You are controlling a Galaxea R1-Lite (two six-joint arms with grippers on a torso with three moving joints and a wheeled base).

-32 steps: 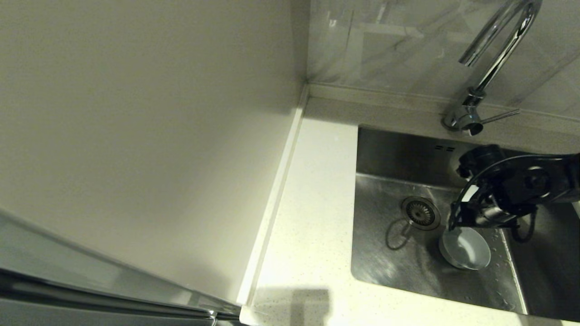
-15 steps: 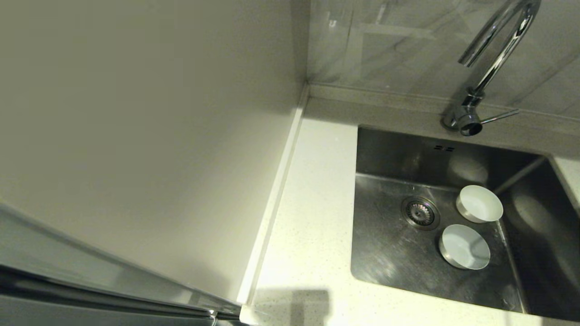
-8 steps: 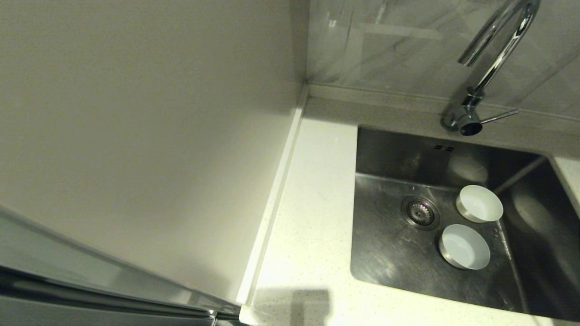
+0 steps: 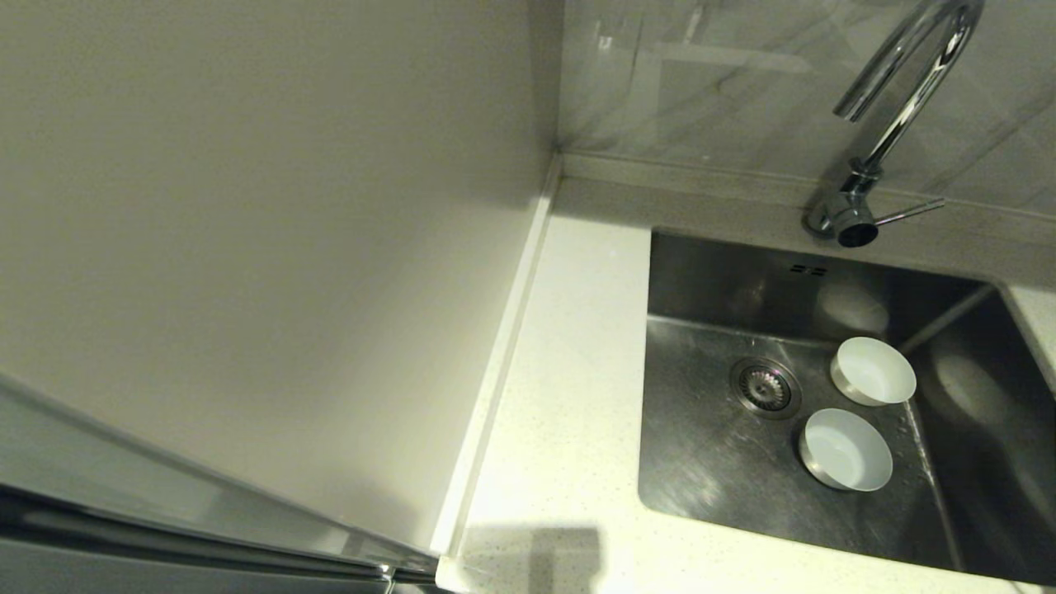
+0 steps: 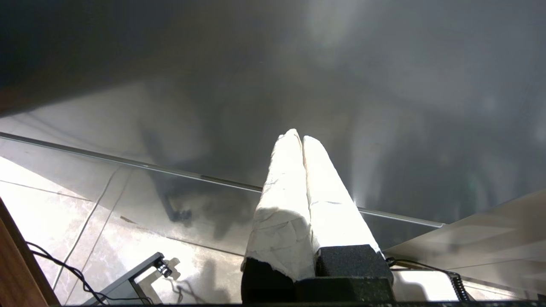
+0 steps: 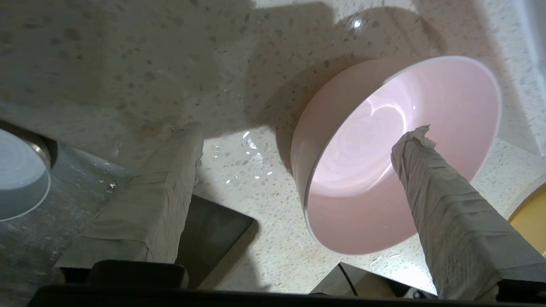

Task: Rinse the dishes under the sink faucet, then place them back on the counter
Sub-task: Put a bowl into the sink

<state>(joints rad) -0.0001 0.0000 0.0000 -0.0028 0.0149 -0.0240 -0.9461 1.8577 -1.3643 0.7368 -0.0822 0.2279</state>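
Wall panel [image 4: 264, 247] fills the whole left side from the head view, plain cream, with the raised edge strip [image 4: 495, 371] running along its foot. Next over is the white speckled surface [image 4: 569, 396], then the steel sink [image 4: 709, 470] cut into it, drain strainer [image 4: 766, 388] near the middle. Two of the dishes sit upright on the sink floor to the right of the drain: the white bowl [image 4: 873, 371] farther back, the pale blue bowl [image 4: 847, 450] nearer, close together but whether the rims touch I can't tell. Behind the sink the chrome faucet [image 4: 895, 115] arcs up, its thin lever [image 4: 907, 212] sticking out to the right.

Neither arm shows in the head view. The left end effector [image 5: 298, 138] is parked off somewhere over a tiled floor [image 5: 64, 213], its taped fingers pressed together with nothing between them.

The right end effector [image 6: 303, 130] is over the speckled surface beside the sink, fingers spread wide. The pink bowl [image 6: 396, 153] sits upright there, one finger [image 6: 443, 204] over its inside and the other finger [image 6: 162, 187] outside, well clear of its wall, so nothing is gripped. The blue bowl peeks in at the edge of that wrist view [image 6: 19, 175].
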